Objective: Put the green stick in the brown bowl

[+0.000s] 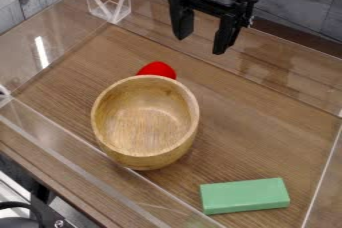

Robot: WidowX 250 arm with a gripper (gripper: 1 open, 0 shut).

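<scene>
My gripper (205, 32) hangs at far side, fingers spread wide, nothing in them, pointing down.

Stick (246, 195) lies flat on table (261, 102) at near right, well apart from me. Bowl (144, 122) sits centre-left, between me and near edge, upright, empty.

Risks, my guess:
- Stick is flat & thin, lying flush on table. Grip across the width may skate over the top or scrape the wood if I come down too low; too high = miss.
- Stick lies close to near clear wall (160, 187) and right wall; fingers or wrist could knock the acrylic on approach.
- Stick looks a bit shorter than bowl width: if dropped skewed it may bridge the rim or tip out.

Around: small red obj (158, 70) touching/just behind bowl's far rim; near my path but not betw. me & stick. Clear bracket (108, 5) far left, irrelevant.
</scene>
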